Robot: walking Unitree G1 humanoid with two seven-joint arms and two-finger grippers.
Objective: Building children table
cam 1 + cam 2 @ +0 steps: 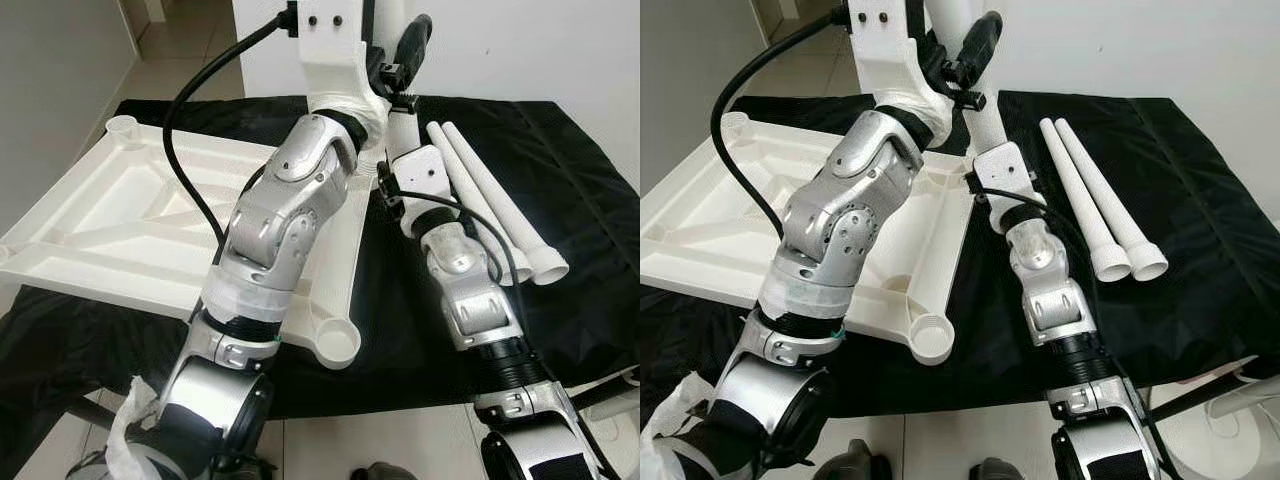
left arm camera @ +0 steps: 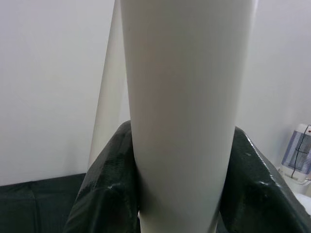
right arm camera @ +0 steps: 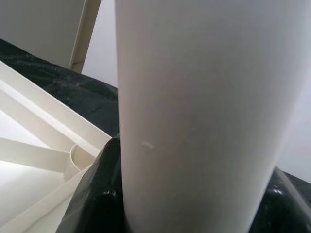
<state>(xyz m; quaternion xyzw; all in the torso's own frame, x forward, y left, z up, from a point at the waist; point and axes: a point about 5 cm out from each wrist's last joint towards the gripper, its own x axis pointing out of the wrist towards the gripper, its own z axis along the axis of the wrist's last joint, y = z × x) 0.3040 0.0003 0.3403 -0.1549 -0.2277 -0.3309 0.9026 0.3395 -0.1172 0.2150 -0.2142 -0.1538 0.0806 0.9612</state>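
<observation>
A white plastic children's tabletop lies upside down on a worktop draped in black cloth, its ribbed underside and round corner sockets facing up. One empty socket sits at the near corner, close to the worktop edge. Two loose white table legs lie side by side on the cloth to the robot's right, well apart from the tabletop.

Both silver arms are raised and reach forward, elbows bent, wrists meeting at the far edge of the tabletop. There they each hold a white leg standing roughly upright. In the left wrist view, the left gripper has its black fingers pressed against both sides of its leg. In the right wrist view, the right gripper clasps its leg the same way, with a corner socket of the tabletop just beside it.

Whether either leg's foot has met a socket cannot be told; the arms hide it.

The risk, as I judge it: if a leg is tilted when pushed down, it could jam or skid off the socket rim. With each gripper on its own leg, uneven pushing could twist it or slide the tabletop across the cloth.
</observation>
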